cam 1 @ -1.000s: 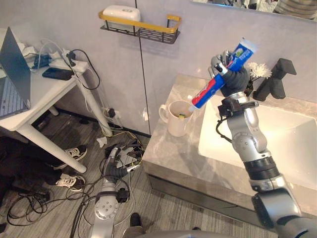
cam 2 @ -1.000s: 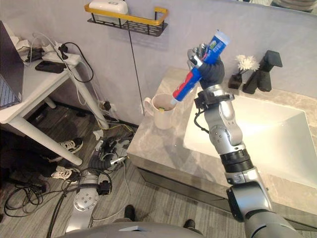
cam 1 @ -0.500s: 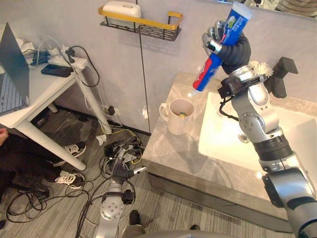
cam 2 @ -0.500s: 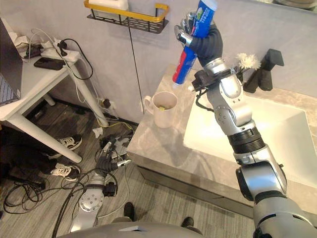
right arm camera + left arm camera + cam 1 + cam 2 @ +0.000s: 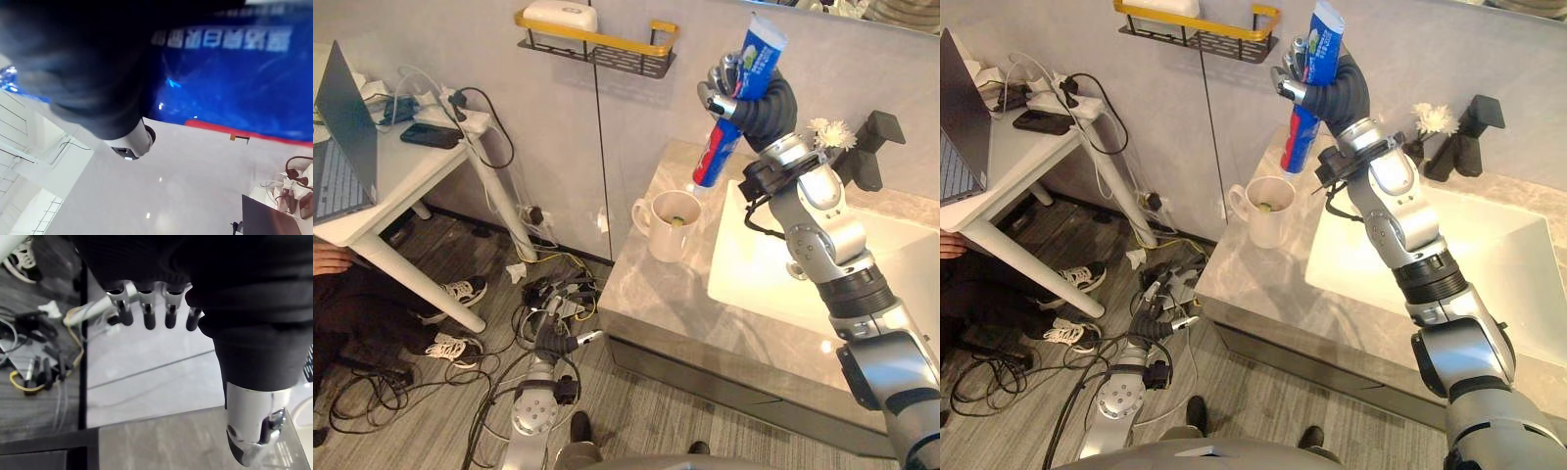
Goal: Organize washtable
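Right hand (image 5: 762,98) curled tight round the toothpaste tube (image 5: 717,155), holding it nearly upright, cap down, above the mug (image 5: 668,227); left hand (image 5: 551,336) hangs slack, low.

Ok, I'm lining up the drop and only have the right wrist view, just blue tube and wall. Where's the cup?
Observer: The white mug stands on the counter left of the sink, below the lower end of the toothpaste tube.
Operator: Is the tube inside it?
Observer: No, the right hand holds it nearly upright, cap end down, clear above the rim.
Operator: And the left hand?
Observer: The left hand hangs low, off the counter, fingers relaxed, holding nothing.
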